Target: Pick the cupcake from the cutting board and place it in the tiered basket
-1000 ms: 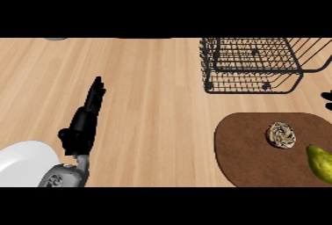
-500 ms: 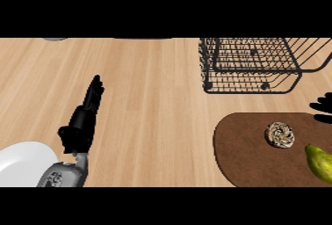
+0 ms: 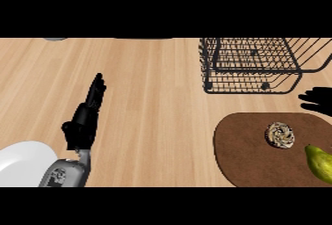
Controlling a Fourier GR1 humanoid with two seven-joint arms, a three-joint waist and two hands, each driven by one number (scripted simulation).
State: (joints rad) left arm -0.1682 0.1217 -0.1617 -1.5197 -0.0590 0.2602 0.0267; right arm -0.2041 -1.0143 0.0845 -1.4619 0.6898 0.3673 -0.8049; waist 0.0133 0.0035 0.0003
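The cupcake (image 3: 281, 134), pale with a swirled top, sits on the dark brown cutting board (image 3: 250, 149) at the right. The black wire tiered basket (image 3: 253, 66) stands behind the board at the upper right. My right hand (image 3: 318, 99) comes in from the right edge with fingers spread, above the board's far edge and up and to the right of the cupcake, holding nothing. Over the wood at the left, my left hand (image 3: 88, 112) rests open with straight fingers pointing away.
A yellow-green pear (image 3: 320, 162) lies on the board's right part, near the cupcake. A white plate (image 3: 23, 162) sits at the lower left beside my left forearm. A grey object (image 3: 55, 39) shows at the top left edge.
My right hand has come further into view from the right edge, moving left toward the board. The left hand and the cupcake have stayed put.
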